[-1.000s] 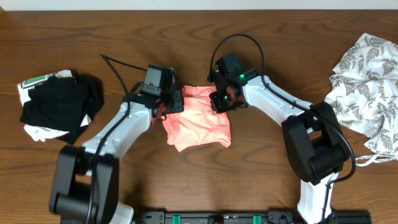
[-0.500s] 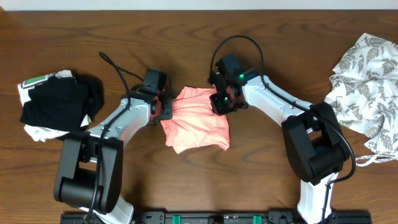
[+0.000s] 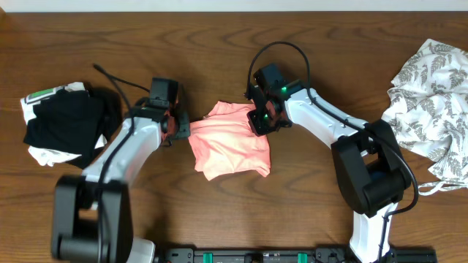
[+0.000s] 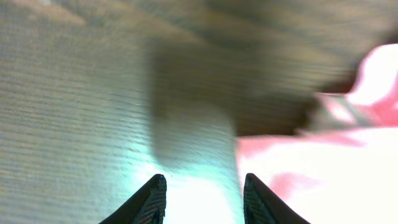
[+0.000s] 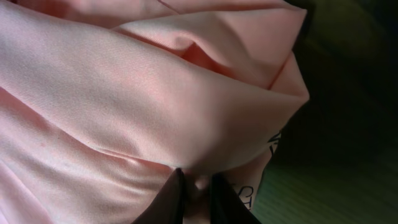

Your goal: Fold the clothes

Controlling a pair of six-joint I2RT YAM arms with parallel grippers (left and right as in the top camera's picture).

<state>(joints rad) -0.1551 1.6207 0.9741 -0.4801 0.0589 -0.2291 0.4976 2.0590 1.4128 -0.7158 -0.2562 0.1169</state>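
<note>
The clothes here are chiefly a salmon-pink T-shirt [image 3: 232, 145], lying crumpled and partly folded at the table's middle. My right gripper [image 3: 260, 120] sits on the shirt's upper right edge. In the right wrist view this gripper [image 5: 196, 186] is shut on a fold of the pink fabric [image 5: 143, 93]. My left gripper [image 3: 181, 128] hovers just left of the shirt's left edge, apart from it. In the blurred left wrist view the left gripper [image 4: 202, 199] stands open over bare wood, with the pink shirt [image 4: 336, 174] to its right.
A black-and-white bundle [image 3: 66, 126] lies at the far left of the wooden table [image 3: 146, 212]. A white garment with grey leaf print [image 3: 431, 102] is heaped at the right edge. A black cable [image 3: 281, 47] loops above the right arm.
My left gripper has let go of the shirt's left edge, opened and pulled back to the left. The right gripper has stayed in place and tightened on the fabric.
</note>
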